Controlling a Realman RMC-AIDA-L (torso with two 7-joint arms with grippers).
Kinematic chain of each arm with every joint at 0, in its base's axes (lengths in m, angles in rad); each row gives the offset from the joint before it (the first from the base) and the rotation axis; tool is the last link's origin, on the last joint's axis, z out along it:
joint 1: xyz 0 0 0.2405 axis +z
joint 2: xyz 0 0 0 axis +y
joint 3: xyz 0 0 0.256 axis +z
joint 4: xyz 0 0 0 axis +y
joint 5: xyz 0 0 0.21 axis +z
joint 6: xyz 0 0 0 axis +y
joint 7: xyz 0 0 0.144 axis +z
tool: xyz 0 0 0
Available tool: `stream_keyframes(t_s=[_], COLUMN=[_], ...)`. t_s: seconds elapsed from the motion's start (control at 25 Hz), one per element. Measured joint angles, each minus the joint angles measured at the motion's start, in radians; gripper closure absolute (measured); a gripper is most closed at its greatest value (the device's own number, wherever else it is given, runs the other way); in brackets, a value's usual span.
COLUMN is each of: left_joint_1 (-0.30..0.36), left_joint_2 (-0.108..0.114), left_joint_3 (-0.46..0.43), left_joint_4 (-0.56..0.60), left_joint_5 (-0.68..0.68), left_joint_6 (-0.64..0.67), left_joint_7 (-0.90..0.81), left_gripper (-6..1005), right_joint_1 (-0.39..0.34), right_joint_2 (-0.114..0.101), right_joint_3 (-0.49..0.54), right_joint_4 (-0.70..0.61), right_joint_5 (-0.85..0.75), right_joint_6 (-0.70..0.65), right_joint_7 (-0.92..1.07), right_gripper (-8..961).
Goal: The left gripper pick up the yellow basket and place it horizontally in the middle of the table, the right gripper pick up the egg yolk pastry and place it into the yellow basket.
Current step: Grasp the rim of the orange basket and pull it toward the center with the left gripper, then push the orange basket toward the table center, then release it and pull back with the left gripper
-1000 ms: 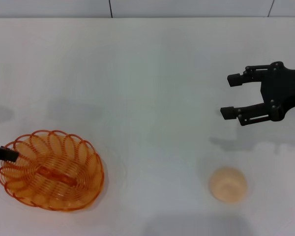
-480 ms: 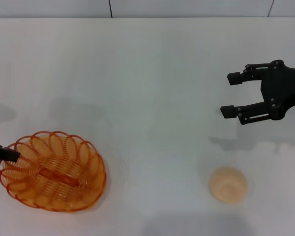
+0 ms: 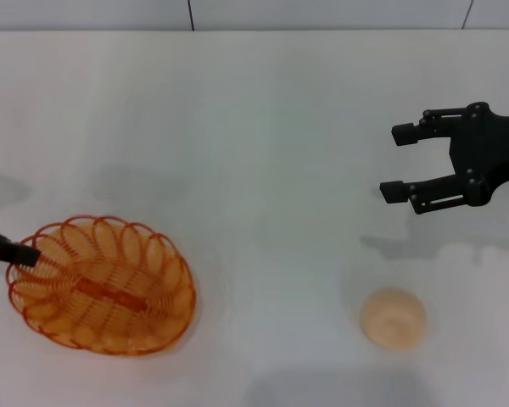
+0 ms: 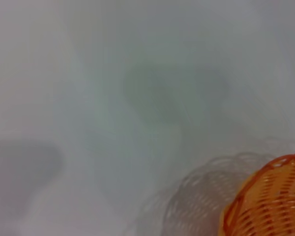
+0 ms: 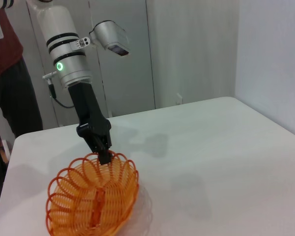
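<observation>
The yellow basket (image 3: 102,284) is at the near left of the white table, its long axis slightly slanted. My left gripper (image 3: 15,252) is shut on the basket's left rim. In the right wrist view the left gripper (image 5: 104,156) clamps the rim of the basket (image 5: 93,196), which is tilted. The left wrist view shows part of the basket (image 4: 270,204) with its shadow beside it. The egg yolk pastry (image 3: 393,318) lies at the near right. My right gripper (image 3: 391,164) is open and empty, hovering beyond the pastry, apart from it.
The table's far edge (image 3: 254,31) meets a wall. In the right wrist view a person in a dark red shirt (image 5: 5,59) stands beyond the table's left end, behind the left arm (image 5: 69,54).
The left gripper has carried the basket a little to the right and away from the near edge. The right gripper and the pastry have not moved.
</observation>
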State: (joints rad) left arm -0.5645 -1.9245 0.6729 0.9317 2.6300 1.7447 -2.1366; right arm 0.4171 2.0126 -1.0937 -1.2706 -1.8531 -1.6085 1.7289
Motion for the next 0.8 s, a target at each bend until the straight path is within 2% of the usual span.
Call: stream_keyframes(t_s=[0.44,0.8], left_joint_1=[-0.027,-0.047], left_joint_2=[-0.026,-0.035], left_joint_3=[0.001,-0.004], left_joint_4=[0.045,0.035], left_joint_5=[-0.123,-0.201], left_joint_6=[-0.016,-0.099], left_joint_7=[-0.107,-0.304], left_gripper=[929,929], right_joint_1=[-0.001,-0.004], right_joint_2=[-0.001,-0.001], right_joint_3=[0.004,0.031], right_joint_4=[0.002,0.007], right_joint_5=[0.012,0.04], right_joint_6=[0.003,0.006], right_joint_7=[0.004,0.007], right_gripper=[136,136])
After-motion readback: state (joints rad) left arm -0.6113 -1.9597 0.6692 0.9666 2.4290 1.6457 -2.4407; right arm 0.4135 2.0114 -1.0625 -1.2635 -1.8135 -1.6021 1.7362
